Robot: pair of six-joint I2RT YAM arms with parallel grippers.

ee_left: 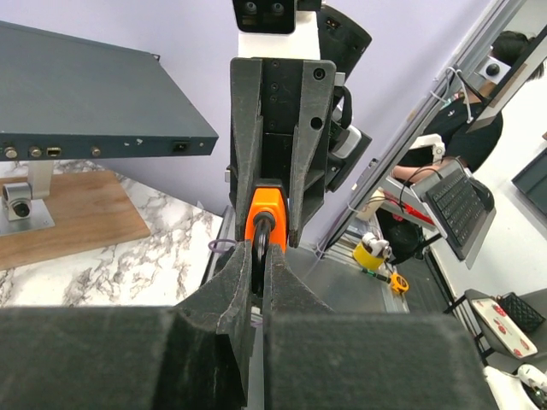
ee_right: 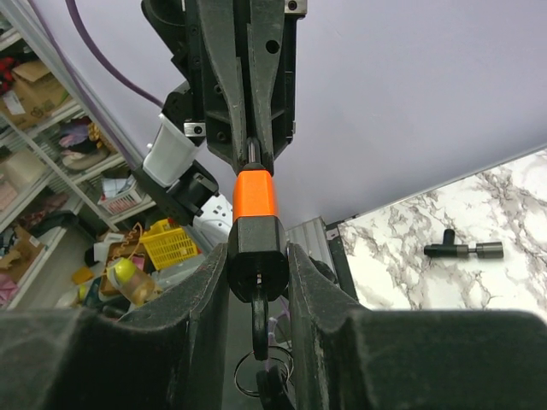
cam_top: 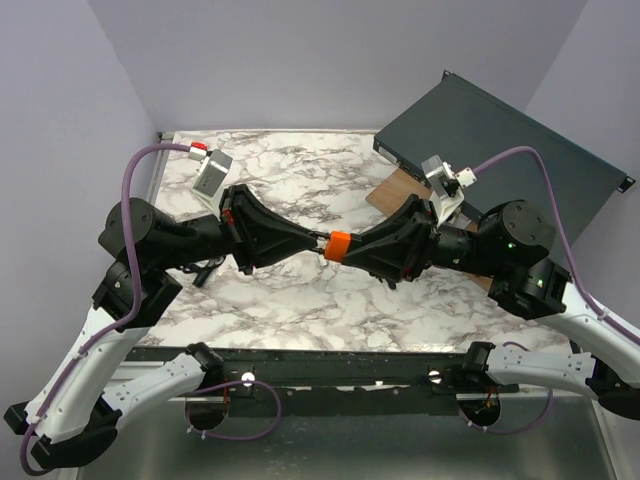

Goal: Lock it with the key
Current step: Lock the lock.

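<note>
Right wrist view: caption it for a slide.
Right gripper and left gripper hold an orange-and-black padlock between them in mid-air.

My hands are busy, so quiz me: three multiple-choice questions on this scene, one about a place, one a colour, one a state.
1. Where is the padlock? A flat on the table; B in the air between left gripper and right gripper; C on the wooden board.
2. Its bright section is: A orange; B green; C blue.
3. The left gripper is: A wide open; B shut on the padlock; C out of view.
Answers: B, both arms meet on it mid-air; A, orange shows in all views; B, it pinches the padlock's end.
</note>
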